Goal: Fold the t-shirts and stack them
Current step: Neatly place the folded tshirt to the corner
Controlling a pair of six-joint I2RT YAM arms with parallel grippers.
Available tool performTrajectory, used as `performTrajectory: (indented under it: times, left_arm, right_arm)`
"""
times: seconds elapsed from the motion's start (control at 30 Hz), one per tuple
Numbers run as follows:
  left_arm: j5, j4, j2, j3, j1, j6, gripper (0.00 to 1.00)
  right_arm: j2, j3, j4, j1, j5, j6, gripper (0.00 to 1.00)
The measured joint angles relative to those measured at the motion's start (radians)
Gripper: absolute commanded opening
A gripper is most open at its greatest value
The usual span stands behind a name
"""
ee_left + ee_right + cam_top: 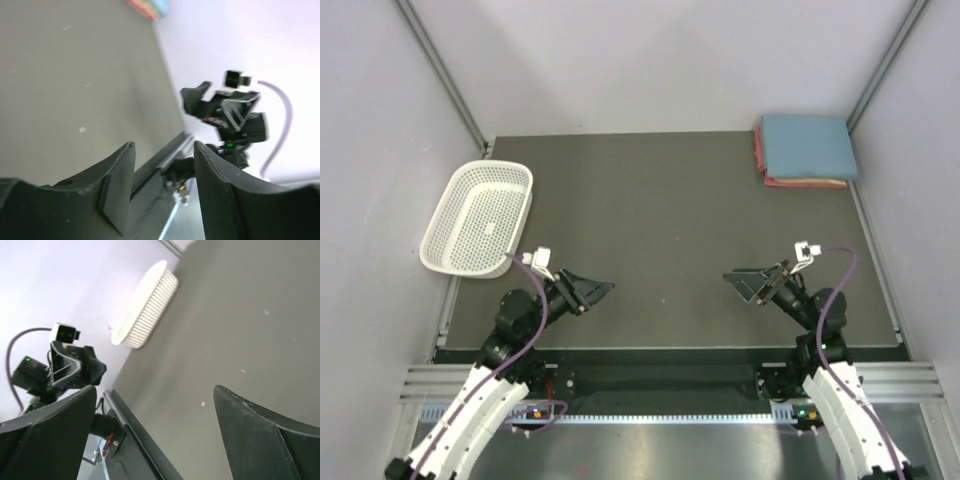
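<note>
The t-shirts (pixel 806 150) lie folded in one stack at the table's far right corner, a dusty blue one on top and pink-red edges showing beneath it. A blurred corner of the stack (pixel 150 7) shows in the left wrist view. My left gripper (pixel 598 289) hovers well above the table near the front left, pointing toward the middle, jaws apart and empty (pixel 164 148). My right gripper (pixel 736 279) mirrors it at the front right, wide open with only the dark mat between its fingers (pixel 155 390). Both are far from the stack.
A white mesh basket (pixel 480 217) sits at the left edge of the dark mat, also seen as a basket (pixel 145 310) from the right wrist. Grey walls enclose the table on three sides. A metal rail (pixel 660 350) runs along the front edge.
</note>
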Motion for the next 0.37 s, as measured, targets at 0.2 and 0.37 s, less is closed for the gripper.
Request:
performTrajectory:
  times: [0.2, 0.37]
  left_arm:
    - [0.034, -0.042, -0.248, -0.065, 0.0, -0.077, 0.56]
    - [0.12, 0.046, -0.246, -0.138, -0.001, -0.185, 0.61]
  right_arm:
    - [-0.289, 0.006, -0.189, 0.001, -0.001, 0.046, 1.0]
    - [-0.334, 0.006, -0.37, 0.001, 0.013, 0.051, 1.0]
